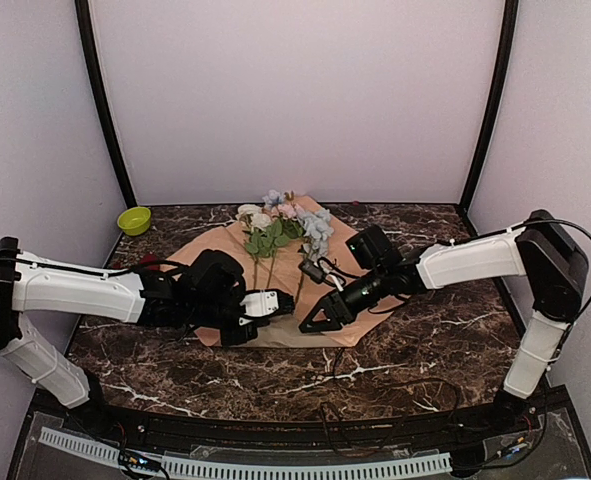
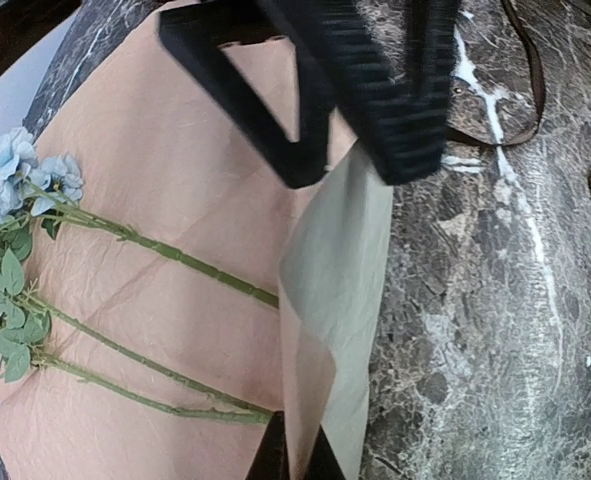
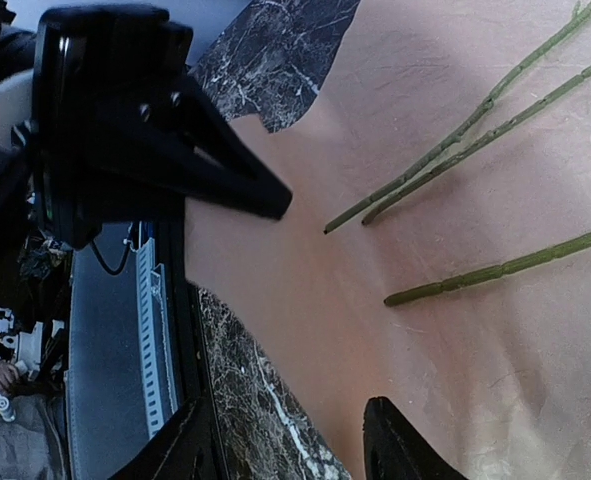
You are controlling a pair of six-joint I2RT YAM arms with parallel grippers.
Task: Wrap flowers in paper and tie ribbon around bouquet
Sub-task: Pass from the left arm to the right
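Top external view: the paper (image 1: 215, 255) lies spread nearly flat on the table (image 1: 435, 340), one corner toward the far wall and the near corner lifted and folded up.
Flowers: the flowers (image 1: 280, 225) lie along the middle of the sheet, heads at the far corner and stems pointing to the near corner. They are loose, with nothing wrapped around them.
Left claw: the left claw (image 1: 275, 303) is over the middle of the sheet's near part, by the stem ends. In the left wrist view it is clenched on the turned-up near corner, and a flap of paper stands up from the table out of its tips, showing the paler face.
Right claw: the right claw (image 1: 315, 318) sits just beside the left one over the near corner. In the right wrist view its two tips stand apart above the paper's edge with nothing between them, so it is released.
Ribbon: the ribbon (image 2: 531, 90) lies on the bare table off to the side of the sheet, apart from the flowers and from both claws. It is untouched.
Bowl: a green bowl (image 1: 134, 220) stands at the far left of the table, well apart from the work.
Done: flowers laid on the sheet, and the near corner pinched and raised.
Step in hand: probably the first fold, the raised corner being the start of it.
Left to do: by my judgement nearly all of it. The sheet must go over the stems and round into a cone, the cone must be held closed, and the ribbon fetched and tied.
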